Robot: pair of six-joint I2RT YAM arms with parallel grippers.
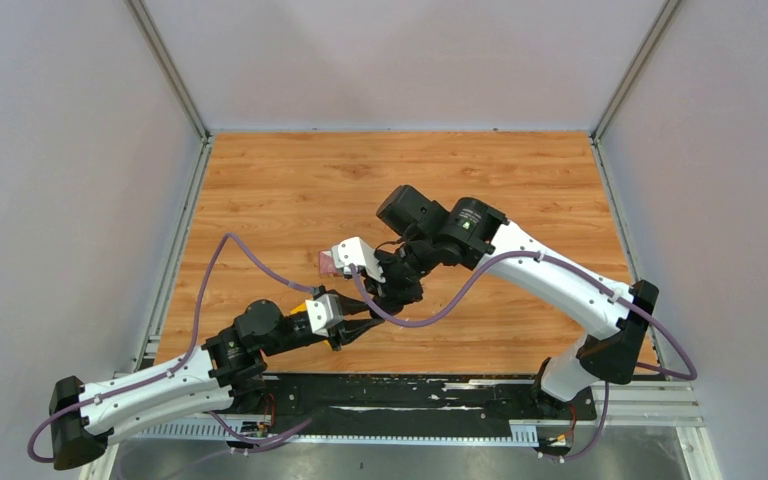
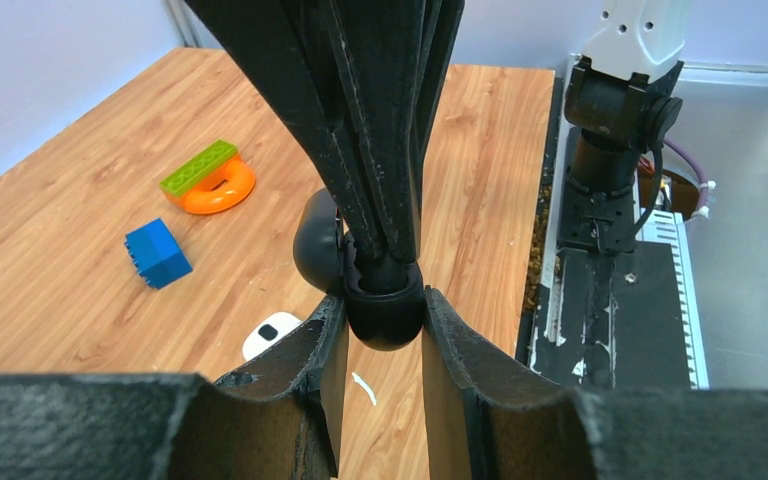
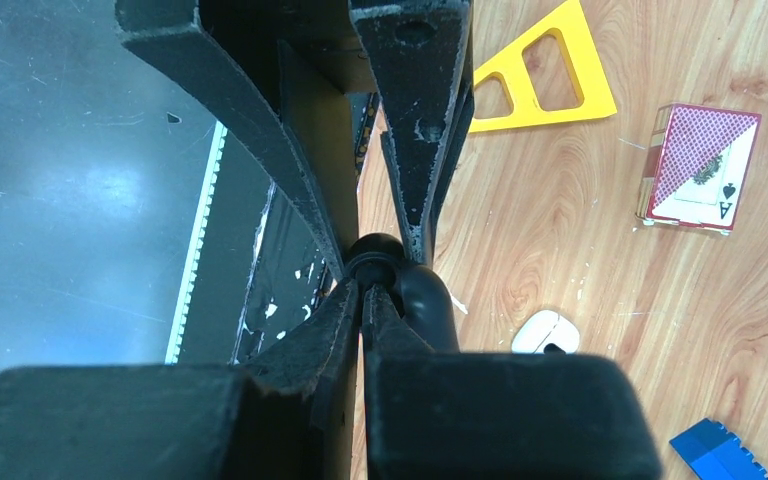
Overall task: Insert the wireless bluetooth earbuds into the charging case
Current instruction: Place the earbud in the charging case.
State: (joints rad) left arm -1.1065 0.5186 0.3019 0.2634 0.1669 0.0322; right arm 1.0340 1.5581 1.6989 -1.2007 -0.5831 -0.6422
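The left tool [image 2: 385,305] is clamping the case [image 2: 385,322]; right tool [image 3: 368,288], closed, load unseen, is probably needing gentle, straight pushing.

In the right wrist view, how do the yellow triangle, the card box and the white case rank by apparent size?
Yellow triangle and card box: about alike. The top edge of the picture cuts the triangle, so I do not rank them.
White case: clearly smallest.

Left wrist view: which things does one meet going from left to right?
Blue block → orange ring under a green brick → white case → black case → right arm base.
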